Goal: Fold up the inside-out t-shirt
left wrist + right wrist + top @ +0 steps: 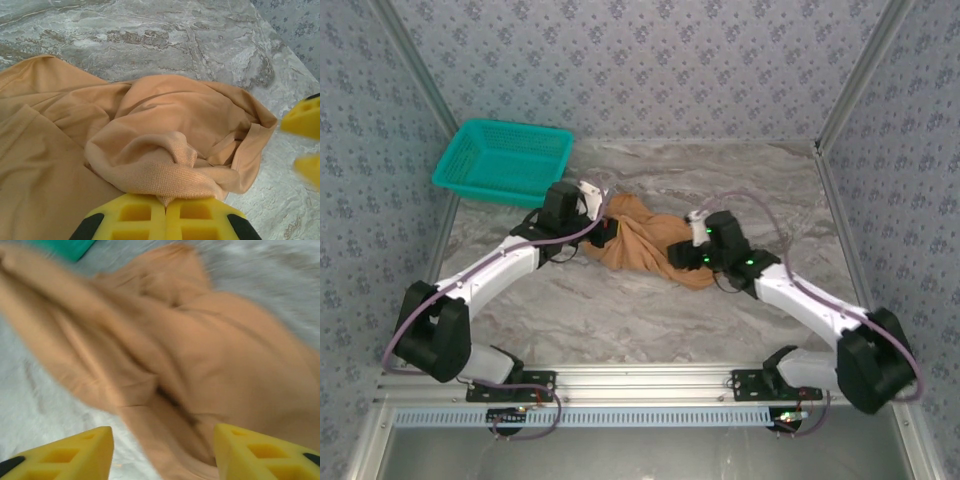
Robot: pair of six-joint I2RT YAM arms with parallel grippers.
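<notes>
This is looking like a robotics lab cell, not anybody's real home. A left arm [490, 275] and a right arm [810, 300] are sitting bolted to an aluminium rail [640, 378], metal posts [860, 72] are framing wallpapered panels [650, 60], and cables are trailing over a marble-print table [620, 320].

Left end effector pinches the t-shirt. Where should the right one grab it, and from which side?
Probably the raised fold of the t-shirt before the open right end effector, coming from the robot's right: cloth bunches proud there, opposite the left end effector.
</notes>
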